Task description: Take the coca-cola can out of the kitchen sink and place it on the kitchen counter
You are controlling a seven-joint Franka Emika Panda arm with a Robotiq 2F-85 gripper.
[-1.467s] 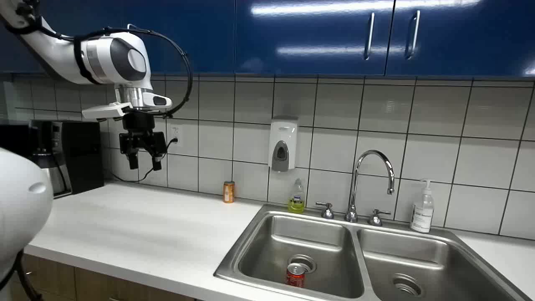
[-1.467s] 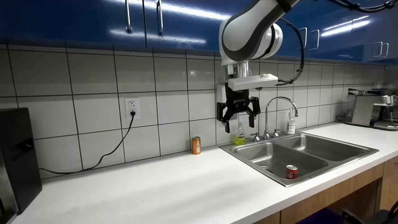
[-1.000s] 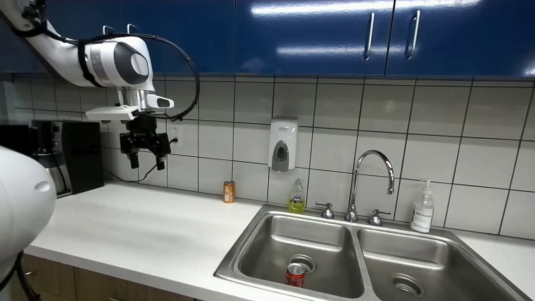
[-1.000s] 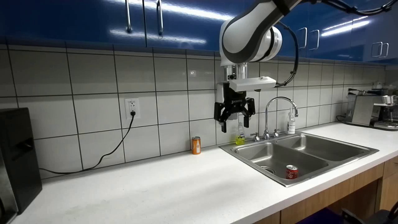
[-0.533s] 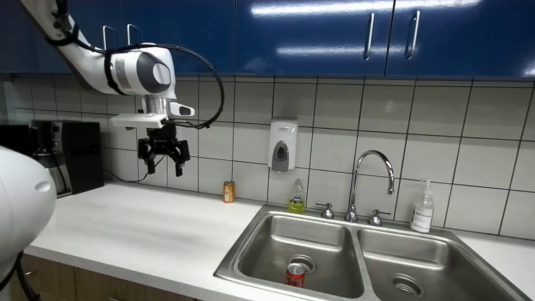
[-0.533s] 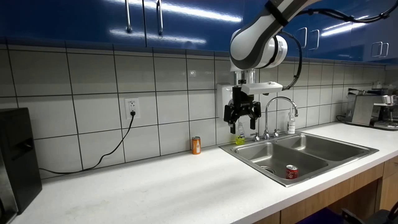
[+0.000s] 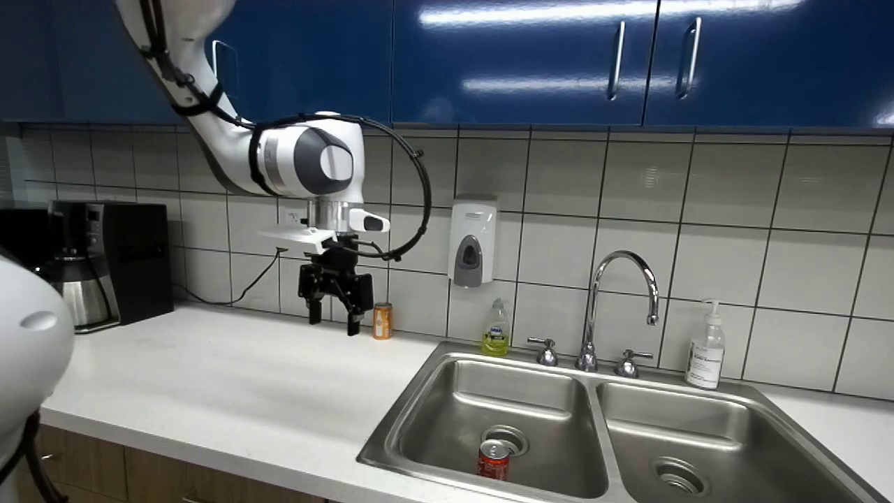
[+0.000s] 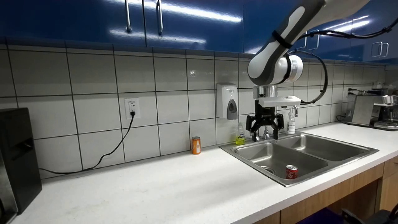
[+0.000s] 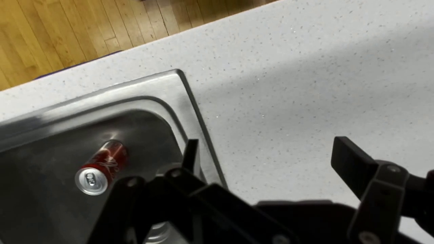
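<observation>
The red coca-cola can stands upright in a basin of the steel kitchen sink, near its drain. The can also shows in an exterior view and, silver top toward me, at the left of the wrist view. My gripper is open and empty, pointing down above the off-white kitchen counter. In an exterior view the gripper overlaps the faucet and hides most of it. In the wrist view the gripper has its fingers wide apart, with counter between them and the sink edge by the left finger.
An orange can stands by the tiled wall. A yellow-green soap bottle, the arched faucet and a pump bottle stand along the sink's back. A wall dispenser hangs above. A black coffee machine stands at the counter's end.
My arm and open gripper have moved toward the sink and down, to the right in both exterior views. The coca-cola can has not moved.
</observation>
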